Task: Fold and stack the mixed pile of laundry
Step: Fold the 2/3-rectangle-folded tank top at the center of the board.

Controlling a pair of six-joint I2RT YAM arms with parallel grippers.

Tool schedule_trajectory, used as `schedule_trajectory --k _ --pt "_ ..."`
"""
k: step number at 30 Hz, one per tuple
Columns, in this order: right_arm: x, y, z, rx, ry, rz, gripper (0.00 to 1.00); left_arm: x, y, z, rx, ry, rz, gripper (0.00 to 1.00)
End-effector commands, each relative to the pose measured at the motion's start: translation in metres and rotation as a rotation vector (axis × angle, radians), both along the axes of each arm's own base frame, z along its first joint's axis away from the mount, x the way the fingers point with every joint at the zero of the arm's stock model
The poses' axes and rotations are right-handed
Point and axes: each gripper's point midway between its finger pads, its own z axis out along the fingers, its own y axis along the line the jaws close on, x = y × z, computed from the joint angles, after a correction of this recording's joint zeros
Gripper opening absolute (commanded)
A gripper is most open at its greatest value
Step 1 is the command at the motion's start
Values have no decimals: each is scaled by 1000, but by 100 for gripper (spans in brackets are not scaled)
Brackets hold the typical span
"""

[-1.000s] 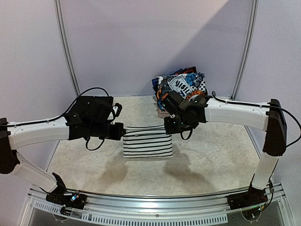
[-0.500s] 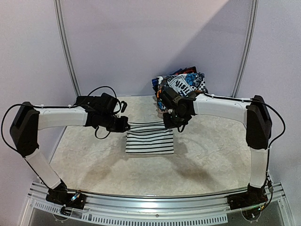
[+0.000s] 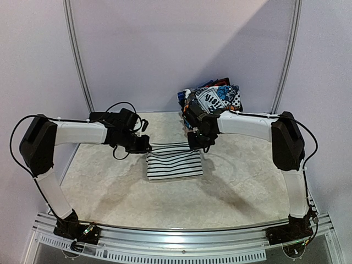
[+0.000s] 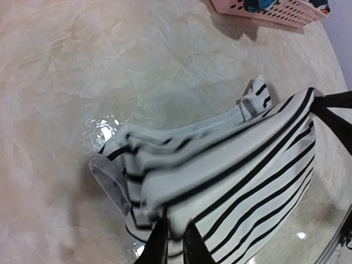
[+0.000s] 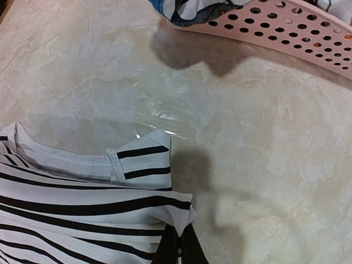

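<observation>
Two pincers, one cloth between them. My left pincer [image 3: 144, 144] is squeezed together on the far left corner of the striped garment [image 3: 174, 163]. From that wrist I see the hold sits on a bunched hem with several layers gathered in it. The garment lies in the middle of the table [image 3: 104, 190] as a folded, roughly square panel. Its near part rests flat and its far edge is drawn between my two holds. My right pincer [image 3: 193, 144] is likewise clamped shut, on the far right corner, with only a small tuck of fabric caught between the tips. Beyond it, at the table's far edge, the rest of the laundry pile [image 3: 215, 98] sits heaped in the pink basket [image 5: 286, 27].

I judge this cloth to be light, limp and a bit stretchy. It will sag wherever it is not held, and the layers may slide over one another on the glossy tabletop. Corners and hems are the places to grip, taking all layers at once. The right hold looks shallow and could slip free if I pull hard.
</observation>
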Motion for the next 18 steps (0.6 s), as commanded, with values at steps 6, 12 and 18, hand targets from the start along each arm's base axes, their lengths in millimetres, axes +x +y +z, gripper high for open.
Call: schedule_trajectory --k 6,12,18 --pt "28 5 -15 51 -17 57 23 9 43 6 92 -97 127 77" --pt "35 21 27 150 -73 118 50 -2 57 28 144 -166 157 78" --pt "18 17 46 217 -88 139 55 -12 33 27 93 -175 41 75"
